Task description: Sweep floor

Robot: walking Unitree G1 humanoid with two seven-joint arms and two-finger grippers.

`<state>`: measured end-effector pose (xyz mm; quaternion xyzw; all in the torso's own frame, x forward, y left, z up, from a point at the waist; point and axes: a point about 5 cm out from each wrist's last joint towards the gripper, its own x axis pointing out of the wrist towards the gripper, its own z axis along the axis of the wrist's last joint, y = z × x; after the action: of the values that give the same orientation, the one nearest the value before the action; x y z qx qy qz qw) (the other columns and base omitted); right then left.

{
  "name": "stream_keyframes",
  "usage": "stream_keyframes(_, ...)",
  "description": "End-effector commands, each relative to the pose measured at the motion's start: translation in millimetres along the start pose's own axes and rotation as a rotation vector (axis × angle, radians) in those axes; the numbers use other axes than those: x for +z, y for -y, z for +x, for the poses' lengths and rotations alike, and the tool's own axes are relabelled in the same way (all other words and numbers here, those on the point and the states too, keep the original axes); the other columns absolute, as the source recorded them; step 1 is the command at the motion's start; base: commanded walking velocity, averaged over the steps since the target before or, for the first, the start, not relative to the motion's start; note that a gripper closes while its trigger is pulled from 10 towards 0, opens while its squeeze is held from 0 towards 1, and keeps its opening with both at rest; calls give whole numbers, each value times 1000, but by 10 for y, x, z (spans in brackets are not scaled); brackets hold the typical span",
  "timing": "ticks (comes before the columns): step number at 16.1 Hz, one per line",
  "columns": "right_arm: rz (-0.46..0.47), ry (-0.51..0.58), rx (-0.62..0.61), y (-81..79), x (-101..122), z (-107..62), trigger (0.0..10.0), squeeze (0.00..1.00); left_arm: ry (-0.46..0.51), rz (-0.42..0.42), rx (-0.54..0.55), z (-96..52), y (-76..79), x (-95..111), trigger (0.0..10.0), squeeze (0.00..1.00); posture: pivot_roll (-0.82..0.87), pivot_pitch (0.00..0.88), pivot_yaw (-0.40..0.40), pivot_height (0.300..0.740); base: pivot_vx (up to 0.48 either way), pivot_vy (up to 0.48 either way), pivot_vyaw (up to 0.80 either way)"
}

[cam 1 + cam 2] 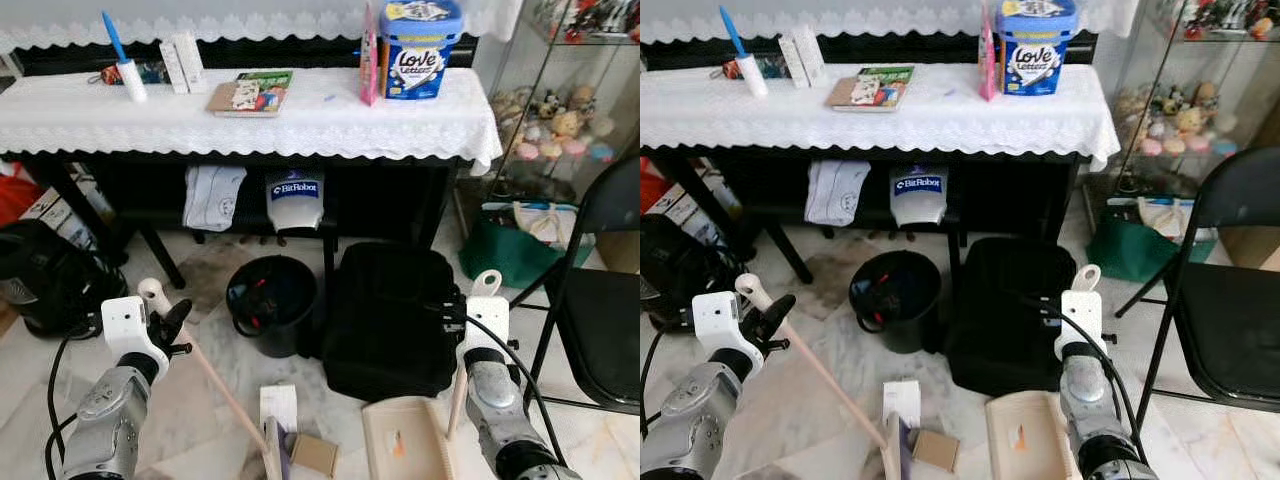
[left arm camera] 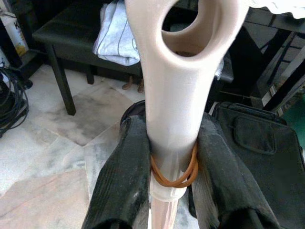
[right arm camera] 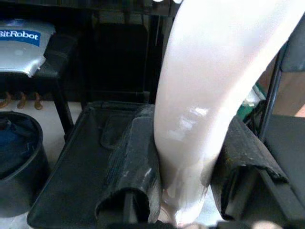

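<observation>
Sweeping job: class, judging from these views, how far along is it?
Done: left gripper is shut on the broom handle; right gripper is shut on the dustpan handle. In hand: the broom head sits beside the cardboard scrap. Left: pushing the scrap and paper into the pan.

Glossy beige plastic broom handle, matt black fabric bag, white lace tablecloth, polished marble floor.

Black bin beside black bag

broom: beige, slanted, head on floor | dustpan: beige, flat on floor
</observation>
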<state>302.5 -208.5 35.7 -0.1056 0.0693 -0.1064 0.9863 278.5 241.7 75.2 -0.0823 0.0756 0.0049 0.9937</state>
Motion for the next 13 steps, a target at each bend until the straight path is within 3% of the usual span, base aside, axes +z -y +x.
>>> stream_keyframes(1,13,46,5,-31,61,5,10000,0,1,11,9,9,-25,13,10000,0,162,0,76,740,0,0,0)
stream_keyframes(5,39,-50,14,-53,-151,-103,10000,0,-4,19,6,7,-28,6,10000,0,163,0,76,740,0,0,0)
stream_keyframes(9,131,-180,20,-100,-361,-210,10000,0,-37,42,-16,5,-44,-18,10000,0,157,0,85,740,0,0,0)
stream_keyframes(12,156,-221,18,-116,-425,-248,10000,0,-95,33,-102,33,31,-55,10000,0,152,0,87,740,0,0,0)
stream_keyframes(13,156,-223,19,-115,-431,-252,10000,0,-125,-7,-168,24,97,-71,10000,0,154,0,86,740,0,0,0)
